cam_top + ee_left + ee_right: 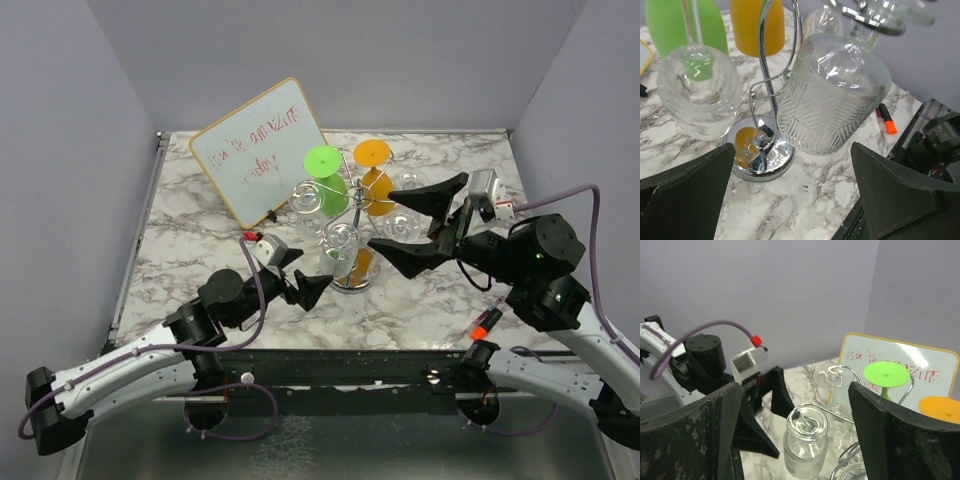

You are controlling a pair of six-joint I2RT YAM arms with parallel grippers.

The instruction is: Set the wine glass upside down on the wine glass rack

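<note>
Clear ribbed wine glass (832, 95) is on the wine glass rack (760, 160): foot up and caught in a wire arm, bowl down, long axis vertical. It hangs at the rack's near-left side, just beside the mirrored base. Can't tell if the rim clears the surface (200, 250). Left tool (303, 277) is the nearer one. The glass sits straight ahead of it, roughly centred on the gap. Its jaws are wide open, both fingers off the glass and holding nothing. Right tool (385, 222) is up at rack-top height on the right side, also spread open and empty, clear of the glass. Looks like placement is done. Next move for left is probably a straight pull-back along its approach line, since any sideways drift could clip the bowl and swing it off the arm. Green-footed glass (322, 163) and orange-footed glass (372, 152) hang on the far side, out of the way.
</note>
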